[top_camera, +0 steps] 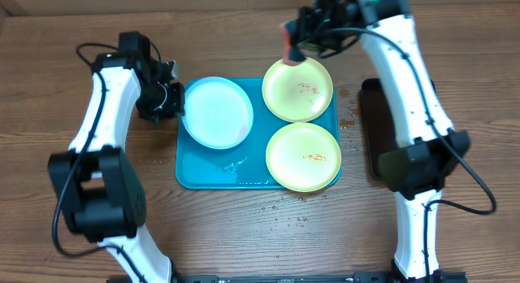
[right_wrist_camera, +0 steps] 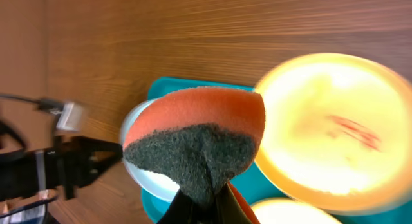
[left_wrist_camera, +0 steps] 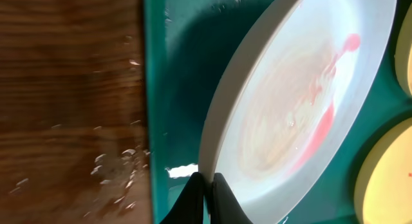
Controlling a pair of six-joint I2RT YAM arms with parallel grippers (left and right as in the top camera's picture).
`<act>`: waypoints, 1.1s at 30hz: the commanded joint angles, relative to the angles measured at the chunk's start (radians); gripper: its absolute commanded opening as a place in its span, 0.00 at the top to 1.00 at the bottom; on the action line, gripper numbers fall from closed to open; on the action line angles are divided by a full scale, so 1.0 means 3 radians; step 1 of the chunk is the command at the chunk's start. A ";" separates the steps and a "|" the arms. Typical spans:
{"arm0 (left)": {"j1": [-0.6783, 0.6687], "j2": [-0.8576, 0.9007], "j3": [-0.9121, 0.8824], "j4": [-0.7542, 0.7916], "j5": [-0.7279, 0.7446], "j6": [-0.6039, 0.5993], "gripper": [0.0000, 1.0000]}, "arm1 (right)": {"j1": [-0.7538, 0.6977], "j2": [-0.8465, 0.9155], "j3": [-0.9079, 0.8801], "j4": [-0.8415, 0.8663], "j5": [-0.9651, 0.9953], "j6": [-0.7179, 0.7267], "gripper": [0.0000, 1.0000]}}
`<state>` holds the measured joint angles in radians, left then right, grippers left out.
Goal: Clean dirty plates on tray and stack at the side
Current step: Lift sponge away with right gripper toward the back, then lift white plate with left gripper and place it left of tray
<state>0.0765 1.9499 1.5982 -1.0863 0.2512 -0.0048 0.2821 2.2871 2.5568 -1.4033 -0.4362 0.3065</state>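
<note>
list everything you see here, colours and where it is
turquoise tray: 1, turquoise-blue, mid table
pale blue-white plate: 1, pinkish smears, left side of the tray
yellow-green plates: 2, red-orange smears, right side of the tray, one far, the other near
sponge: 1, orange-red with dark grey scrub face, by the far plate's far rim
black tray: 1, glossy black, right of the turquoise tray
specks: many, small, on the table in front of the tray
left gripper: 1, black, jaws pinching the blue-white plate's rim
right gripper: 1, black, jaws holding the sponge
</note>
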 commanded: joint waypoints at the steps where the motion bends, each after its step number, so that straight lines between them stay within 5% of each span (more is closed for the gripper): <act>1: -0.0165 -0.0322 0.0075 -0.0033 -0.0576 -0.0169 0.96 | -0.0155 -0.0043 0.0055 -0.0142 0.0071 -0.0140 0.96; 19: -0.1522 -0.0576 0.0074 -0.0469 -0.3386 -0.1316 0.96 | -0.0328 -0.0043 0.0052 -0.0357 0.0356 -0.0167 0.96; 33: -0.2235 -0.0576 0.0075 -0.0579 -0.4788 -0.1658 0.96 | -0.0328 -0.0043 0.0052 -0.0404 0.0362 -0.0167 0.96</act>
<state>-0.5648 1.8069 1.6001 -1.2583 -1.0008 -0.4545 0.1802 2.2829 2.5584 -1.5211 -0.3325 0.2623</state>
